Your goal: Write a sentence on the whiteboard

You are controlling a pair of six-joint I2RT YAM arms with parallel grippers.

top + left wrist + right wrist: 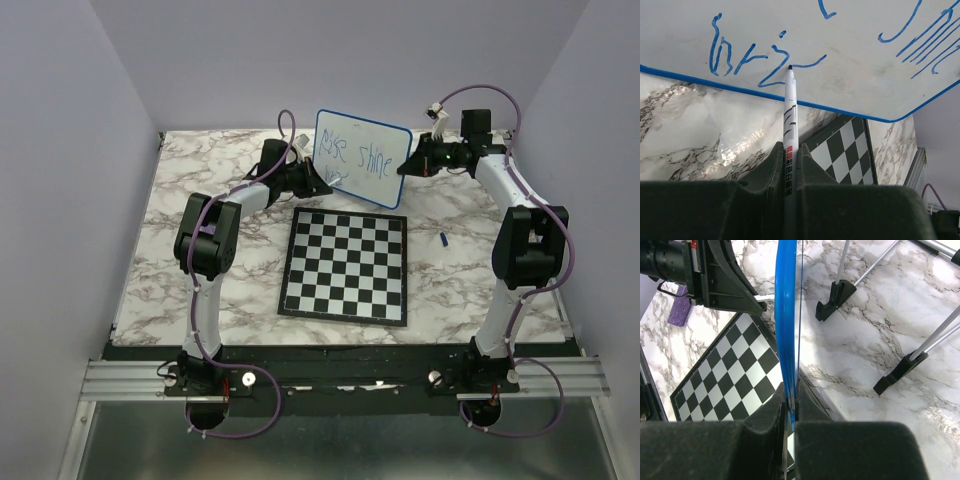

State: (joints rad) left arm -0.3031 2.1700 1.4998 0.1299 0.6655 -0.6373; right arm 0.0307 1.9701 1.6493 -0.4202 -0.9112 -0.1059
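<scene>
The whiteboard (362, 157) stands tilted up at the back of the table, blue rimmed. The sentence (352, 153) reads roughly "Rise shine" in blue, with a partial word below it (765, 57). My left gripper (318, 180) is shut on a white marker (790, 120). The marker's tip touches the board (850, 80) near its lower edge, at the end of the lower word. My right gripper (411, 163) is shut on the board's right rim (786, 315) and holds it on edge. In the wrist views the left jaws (790, 150) clamp the barrel and the right jaws (790, 390) clamp the rim.
A black-and-white chessboard (345, 265) lies flat in front of the whiteboard. A small blue cap (443, 239) lies to its right. The board's metal legs with black feet (832, 295) rest on the marble behind it. Walls close in the left, back and right.
</scene>
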